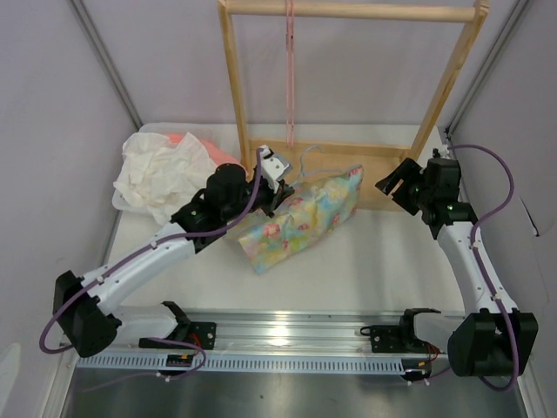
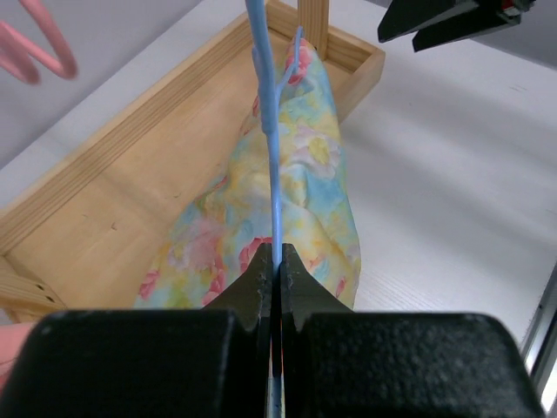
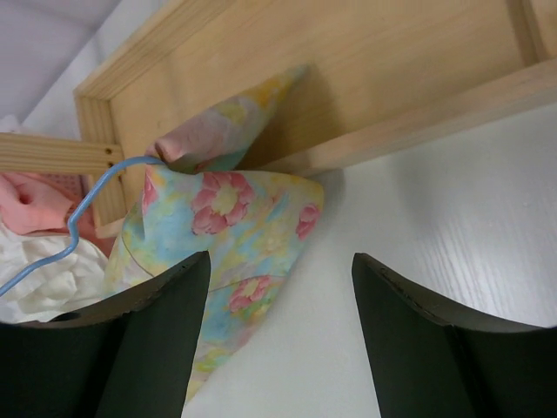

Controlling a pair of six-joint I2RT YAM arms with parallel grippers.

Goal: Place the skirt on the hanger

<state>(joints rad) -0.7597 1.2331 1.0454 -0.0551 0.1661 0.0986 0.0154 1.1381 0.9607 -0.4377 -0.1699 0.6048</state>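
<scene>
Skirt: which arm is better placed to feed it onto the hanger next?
Right: the right gripper is open, empty, facing the skirt; the left gripper is shut on the hanger.

We see a white table (image 1: 374,261). At centre frame hangs the skirt (image 1: 300,218), the rack base (image 1: 374,178) behind it; a white cloth (image 1: 152,178) heaps at the left.

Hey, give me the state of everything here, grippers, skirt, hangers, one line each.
left gripper, shut on the blue hanger.
right gripper, open, empty, above the table.
blue hanger, held, holding up the skirt.
skirt, hanging from the blue hanger, in front of the rack base.
pink hanger, hanging from the top rail.
</scene>
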